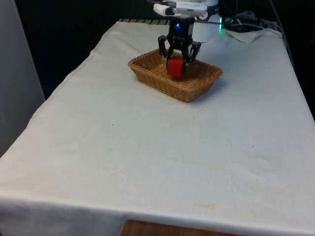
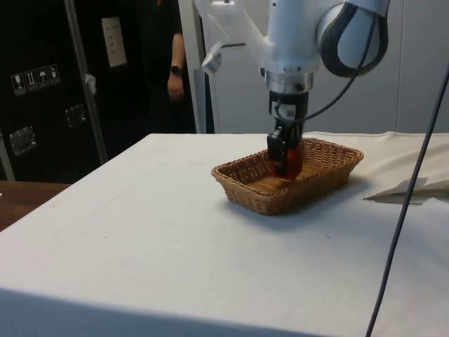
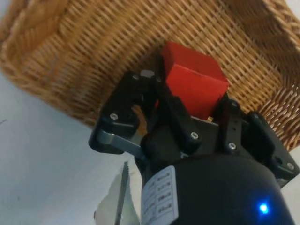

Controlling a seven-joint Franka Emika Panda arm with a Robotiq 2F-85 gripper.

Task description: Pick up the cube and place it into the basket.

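Claw [image 1: 178, 58] grips the red cube [image 1: 175, 66] between its two fingers, low inside the wicker basket [image 1: 147, 73]. In the side view the cube [image 2: 293, 160] hangs within the basket's [image 2: 245, 188] walls, close over its woven floor; I cannot tell whether it touches. The wrist view shows the cube [image 3: 194, 79] pinched by the fingers [image 3: 176, 115], the basket's [image 3: 93, 56] weave behind it.

The basket sits on the counter [image 1: 162, 157] under a white cloth. Nothing lies between the cube and the basket floor, and the basket's rim stands clear of the claw on every side. Beyond the basket, toward the counter's far corner on the front view's right, rests a crumpled white sheet [image 1: 248, 33]. In the side view a dark cable [image 2: 403, 210] slants across near the basket, and a person [image 2: 168, 70] stands well behind it beside the cabinets [image 2: 42, 91].
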